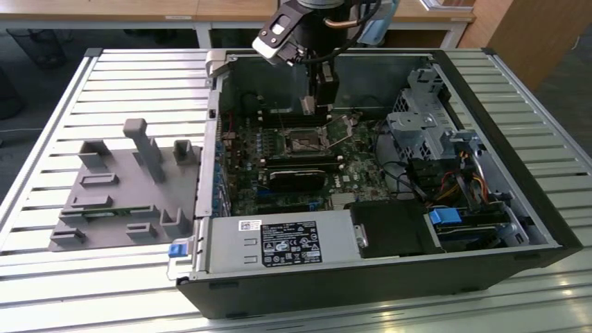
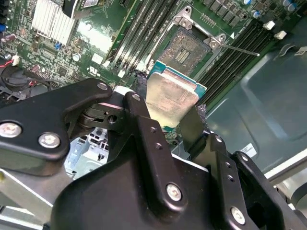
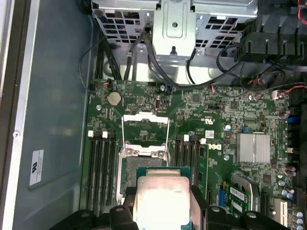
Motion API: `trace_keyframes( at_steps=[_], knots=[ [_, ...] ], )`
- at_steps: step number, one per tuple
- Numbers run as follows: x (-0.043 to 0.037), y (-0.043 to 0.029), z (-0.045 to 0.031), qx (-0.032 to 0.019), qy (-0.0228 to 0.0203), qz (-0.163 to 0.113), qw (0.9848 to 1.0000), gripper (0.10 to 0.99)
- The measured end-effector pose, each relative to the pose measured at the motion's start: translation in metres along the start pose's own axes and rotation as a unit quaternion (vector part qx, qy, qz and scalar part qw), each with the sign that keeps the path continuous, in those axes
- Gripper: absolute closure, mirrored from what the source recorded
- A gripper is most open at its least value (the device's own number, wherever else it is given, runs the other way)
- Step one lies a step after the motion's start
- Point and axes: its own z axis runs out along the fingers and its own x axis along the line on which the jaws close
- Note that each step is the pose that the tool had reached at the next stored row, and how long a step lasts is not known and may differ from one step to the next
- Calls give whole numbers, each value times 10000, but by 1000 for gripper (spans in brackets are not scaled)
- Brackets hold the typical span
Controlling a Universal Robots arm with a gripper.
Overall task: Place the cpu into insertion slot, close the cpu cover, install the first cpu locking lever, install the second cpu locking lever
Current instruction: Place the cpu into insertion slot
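Cpu (image 2: 172, 98) hangs in the air over a long table (image 1: 55, 298) made of metal slats. A big black computer case (image 1: 389, 295) lies open on the table, close to the table's edge at the exterior view's right. A grey plastic tray (image 1: 111, 201) with posts lies beside the case, nearer the table's other edge. A green board (image 1: 242, 156) covers the floor of the case. The gripper (image 1: 312, 107) reaches down into the case, near its far wall. In the second wrist view its black fingers (image 2: 136, 112) press on two sides of the cpu, so the pincer is closed on the chip and holds it. The cpu cover (image 3: 145, 125) is flipped open at one edge of the socket (image 2: 189, 45). The socket is bare. The cpu is held up off the socket and does not touch it. A thin metal rod (image 2: 240, 49) sticks out from a corner of the socket.
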Motion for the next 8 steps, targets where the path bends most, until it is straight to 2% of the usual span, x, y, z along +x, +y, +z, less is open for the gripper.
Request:
trace_keyframes(
  at_steps=[8],
  knots=[
    [20, -13, 145, 13, 1, -2, 10000, 561]
  ],
)
